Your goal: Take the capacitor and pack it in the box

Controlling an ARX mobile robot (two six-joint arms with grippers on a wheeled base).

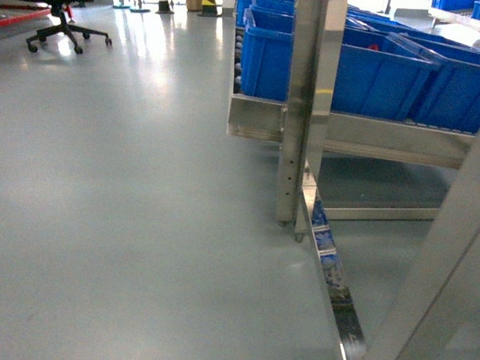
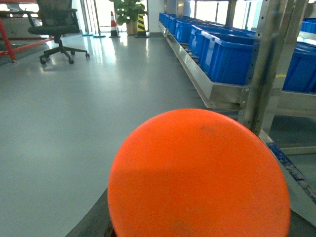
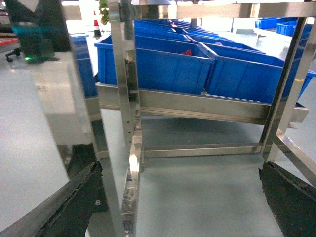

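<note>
Capacitor [image 2: 199,175] fills the left wrist view, apparently carried by the left gripper, jaws unseen. Right jaws spread beside the rack [image 3: 129,123]. Carrying step; blue boxes in sight.

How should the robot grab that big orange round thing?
Probably by its curved sides, pinched from two opposite sides below the top. The capacitor shows only its flat round face here, which gives nothing to pinch; the sides are hidden.
</note>
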